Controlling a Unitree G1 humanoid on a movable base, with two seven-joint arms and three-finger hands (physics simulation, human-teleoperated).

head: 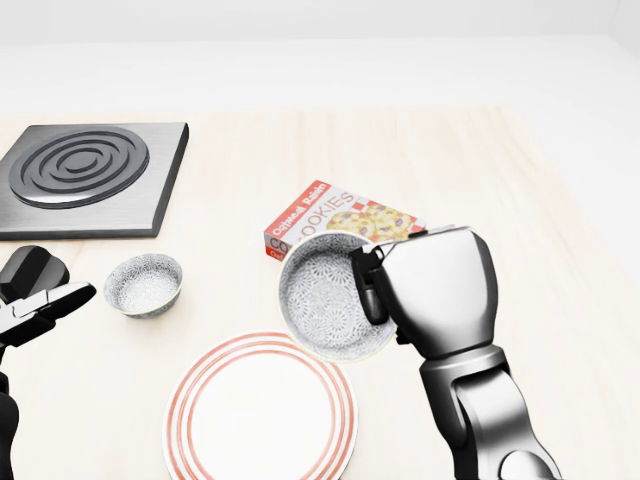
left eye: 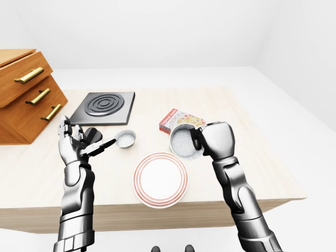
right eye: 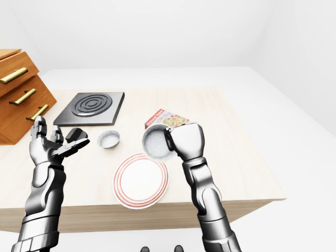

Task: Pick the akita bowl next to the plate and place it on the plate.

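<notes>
The right hand [head: 420,290] fingers grip the tilted bowl [head: 325,297] by its rim; it could slip, missing the plate [head: 260,420]. Left hand [left eye: 79,142] fingers open.

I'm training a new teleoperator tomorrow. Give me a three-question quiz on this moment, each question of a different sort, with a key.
1. True or false: the right hand holds a bowl tilted, its opening turned toward the camera.
2. What lies on the table right above the held bowl in the head view? A) cookie box B) sponge C) mug
3. Fill in: the plate has red ____ around its rim.

Key
1. True.
2. A, the cookie box.
3. Rings.
</notes>
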